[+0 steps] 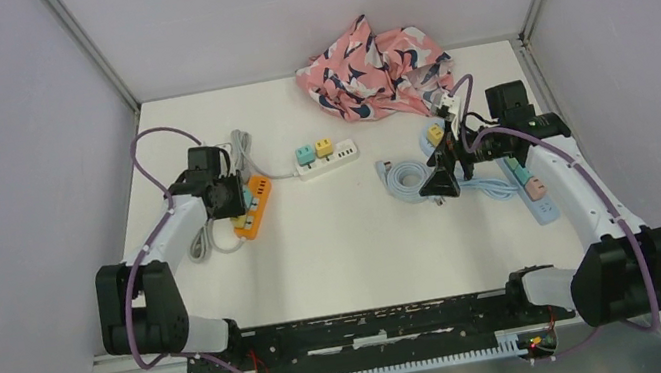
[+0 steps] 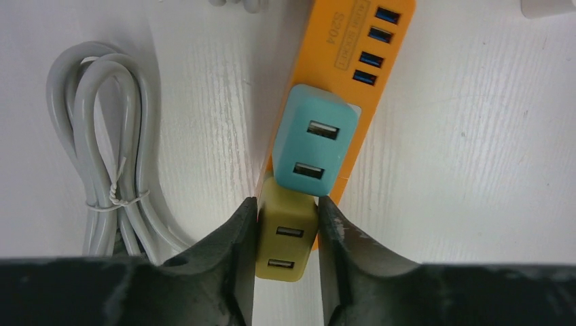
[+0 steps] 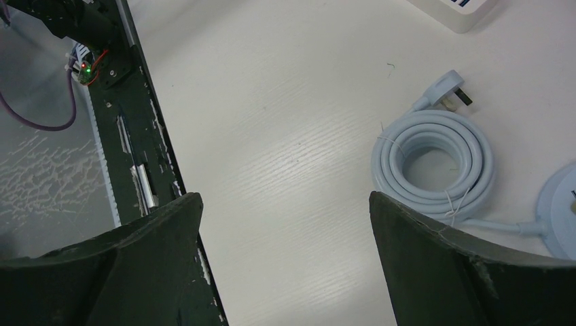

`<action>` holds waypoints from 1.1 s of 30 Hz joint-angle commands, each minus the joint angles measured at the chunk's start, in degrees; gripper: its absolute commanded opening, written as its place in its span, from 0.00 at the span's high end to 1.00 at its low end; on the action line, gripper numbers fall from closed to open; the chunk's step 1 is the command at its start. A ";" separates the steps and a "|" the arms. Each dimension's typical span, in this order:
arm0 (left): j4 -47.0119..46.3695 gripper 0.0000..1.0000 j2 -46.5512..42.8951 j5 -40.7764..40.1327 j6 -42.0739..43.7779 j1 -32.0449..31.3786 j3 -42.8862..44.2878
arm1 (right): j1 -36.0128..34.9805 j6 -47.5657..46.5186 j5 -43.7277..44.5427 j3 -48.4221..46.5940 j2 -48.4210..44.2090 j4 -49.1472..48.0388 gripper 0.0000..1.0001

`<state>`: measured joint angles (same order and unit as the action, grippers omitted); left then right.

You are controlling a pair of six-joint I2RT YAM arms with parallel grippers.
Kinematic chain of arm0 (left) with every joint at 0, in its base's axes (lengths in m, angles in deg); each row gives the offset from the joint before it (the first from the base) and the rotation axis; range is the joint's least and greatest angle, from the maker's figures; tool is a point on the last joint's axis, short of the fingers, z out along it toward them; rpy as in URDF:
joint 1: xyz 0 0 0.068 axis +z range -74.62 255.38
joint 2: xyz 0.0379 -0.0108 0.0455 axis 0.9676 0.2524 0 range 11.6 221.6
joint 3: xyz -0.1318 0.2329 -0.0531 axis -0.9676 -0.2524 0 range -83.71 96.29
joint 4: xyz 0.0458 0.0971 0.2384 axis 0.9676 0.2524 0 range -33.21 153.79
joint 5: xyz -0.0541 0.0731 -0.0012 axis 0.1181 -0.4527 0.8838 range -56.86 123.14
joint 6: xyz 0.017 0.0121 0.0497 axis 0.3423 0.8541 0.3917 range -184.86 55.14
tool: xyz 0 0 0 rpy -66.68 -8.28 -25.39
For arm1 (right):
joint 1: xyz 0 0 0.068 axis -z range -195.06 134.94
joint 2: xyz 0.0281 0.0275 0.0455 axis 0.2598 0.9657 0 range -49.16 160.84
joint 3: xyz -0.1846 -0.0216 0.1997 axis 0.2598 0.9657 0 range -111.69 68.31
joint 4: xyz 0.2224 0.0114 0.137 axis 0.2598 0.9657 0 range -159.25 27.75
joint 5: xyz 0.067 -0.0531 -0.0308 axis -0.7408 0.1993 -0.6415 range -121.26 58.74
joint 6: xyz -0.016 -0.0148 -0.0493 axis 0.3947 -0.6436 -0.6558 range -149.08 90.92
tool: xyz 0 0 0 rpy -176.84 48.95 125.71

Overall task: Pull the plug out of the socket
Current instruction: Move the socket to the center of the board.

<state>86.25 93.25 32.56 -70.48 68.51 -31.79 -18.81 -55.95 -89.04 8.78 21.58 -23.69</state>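
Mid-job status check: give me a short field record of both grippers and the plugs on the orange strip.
left gripper: shut on the olive-yellow two-port USB plug, a finger on each side
plug seating: appears seated in the orange plastic power strip, not yet pulled
neighbour: teal two-port USB plug, next along the strip, right beside it
right gripper: open, holding nothing
near right gripper: coiled light-blue cable
beside strip: bundled grey cable

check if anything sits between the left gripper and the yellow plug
Nothing visible: the left gripper flanks the yellow plug on the orange power strip. The teal plug sits just beyond, outside the jaws.
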 commanded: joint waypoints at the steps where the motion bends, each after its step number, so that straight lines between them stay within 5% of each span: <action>1: -0.47 0.68 0.31 3.32 2.03 -0.26 1.16 | -0.36 -0.78 -1.11 -1.98 0.01 -0.21 0.00; 8: -0.69 0.96 -0.69 5.05 2.32 -1.23 1.17 | -0.38 -0.88 -1.61 -1.91 0.07 -0.08 0.00; 16: -0.24 0.97 -4.92 6.29 2.50 -9.34 0.39 | -0.69 -1.86 -3.13 -2.00 -0.31 0.80 0.00; 26: -6.82 0.97 -7.07 6.44 -5.70 -30.64 -0.57 | -0.76 -2.64 -4.08 -1.91 -0.78 1.16 0.00; 33: -15.60 0.97 -6.82 4.76 -1.11 -41.58 -4.00 | -0.90 -3.17 -4.32 -1.84 -0.92 1.28 0.00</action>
<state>80.08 88.26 36.72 -72.93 30.50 -34.39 -19.44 -57.59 -90.79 8.76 21.77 -21.87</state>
